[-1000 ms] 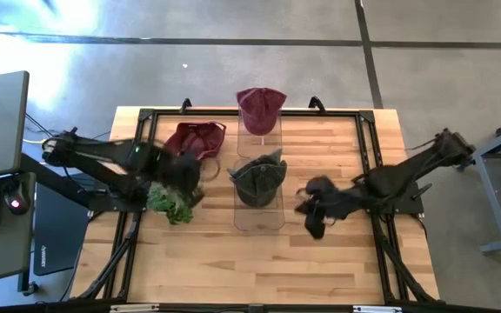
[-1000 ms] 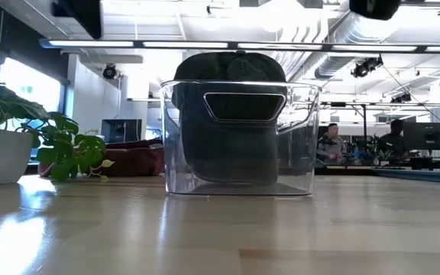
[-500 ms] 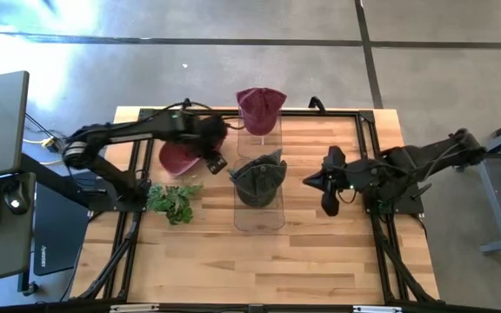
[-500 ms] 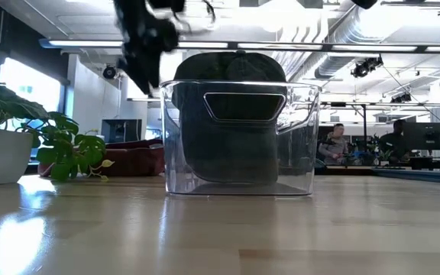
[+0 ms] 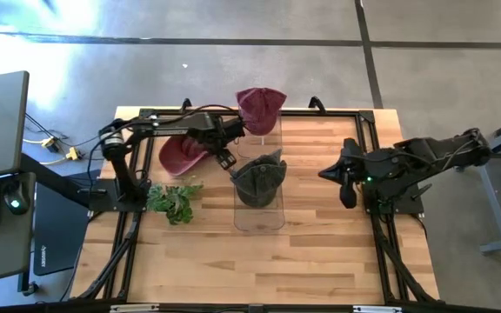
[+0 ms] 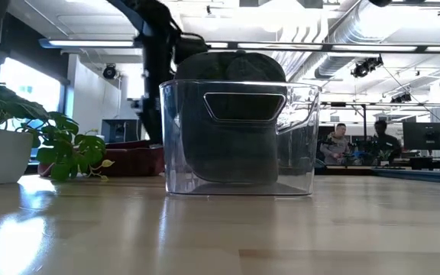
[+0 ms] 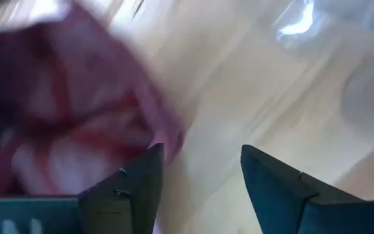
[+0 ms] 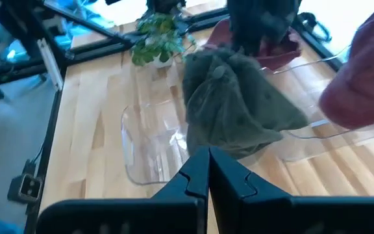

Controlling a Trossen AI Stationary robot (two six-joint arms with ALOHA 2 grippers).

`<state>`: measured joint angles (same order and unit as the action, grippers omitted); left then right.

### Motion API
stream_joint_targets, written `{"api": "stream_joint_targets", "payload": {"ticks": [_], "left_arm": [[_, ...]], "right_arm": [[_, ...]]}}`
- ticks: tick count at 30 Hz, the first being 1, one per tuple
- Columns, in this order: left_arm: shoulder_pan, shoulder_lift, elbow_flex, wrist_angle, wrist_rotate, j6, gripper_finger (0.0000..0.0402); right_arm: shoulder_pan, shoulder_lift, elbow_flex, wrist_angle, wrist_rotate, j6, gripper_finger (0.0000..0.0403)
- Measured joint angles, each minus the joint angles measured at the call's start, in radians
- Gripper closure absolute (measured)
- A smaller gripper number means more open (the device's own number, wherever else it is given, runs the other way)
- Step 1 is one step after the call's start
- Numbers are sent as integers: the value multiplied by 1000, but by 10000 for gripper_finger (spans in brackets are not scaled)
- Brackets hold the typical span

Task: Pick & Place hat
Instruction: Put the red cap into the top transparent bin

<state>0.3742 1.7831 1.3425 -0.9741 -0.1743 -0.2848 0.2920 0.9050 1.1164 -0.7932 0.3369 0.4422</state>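
Observation:
A red hat point(image 5: 181, 155) lies open side up on the table's far left part, left of two clear bins. A dark green hat point(image 5: 259, 176) sits crown up in the nearer bin point(image 5: 259, 213). A maroon hat point(image 5: 260, 106) rests on the farther bin point(image 5: 259, 135). My left gripper point(image 5: 224, 155) points down, open, at the red hat's right edge; in the left wrist view point(image 7: 200, 175) one finger stands beside the hat's rim point(image 7: 167, 136) and bare wood shows between the fingers. My right gripper point(image 5: 327, 174) hangs shut, right of the green hat.
A small potted plant point(image 5: 172, 202) stands near the left arm's base, in front of the red hat. Black frame rails point(image 5: 368, 148) run along the table's edges. Bare wood lies along the near side point(image 5: 259, 269). People sit in the room beyond point(image 6: 334, 145).
My left gripper has swung from above the plant toward the table's far side and right, and has come down at the red hat's right edge. My right gripper has drawn back toward the table's right edge, away from the green hat. The hats have not moved.

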Motion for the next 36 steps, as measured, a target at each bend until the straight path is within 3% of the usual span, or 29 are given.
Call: {"api": "stream_joint_targets", "payload": {"ticks": [6, 15, 23, 28, 31, 36], "left_arm": [[54, 36, -35, 82, 20, 42, 269], [95, 29, -80, 53, 44, 157, 391], [99, -132, -46, -89, 91, 239, 398], [115, -298, 76, -184, 128, 281, 400], [124, -368, 186, -180, 237, 294, 400], [129, -411, 401, -147, 431, 304, 401]], "right_arm": [[0, -32, 0, 1, 77, 64, 396], [0, -35, 0, 36, 100, 145, 392], [0, -34, 0, 194, 153, 67, 391], [0, -34, 0, 311, 229, -64, 391], [-17, -34, 0, 354, 264, -123, 391], [-64, -37, 1, 426, 229, -226, 390]]}}
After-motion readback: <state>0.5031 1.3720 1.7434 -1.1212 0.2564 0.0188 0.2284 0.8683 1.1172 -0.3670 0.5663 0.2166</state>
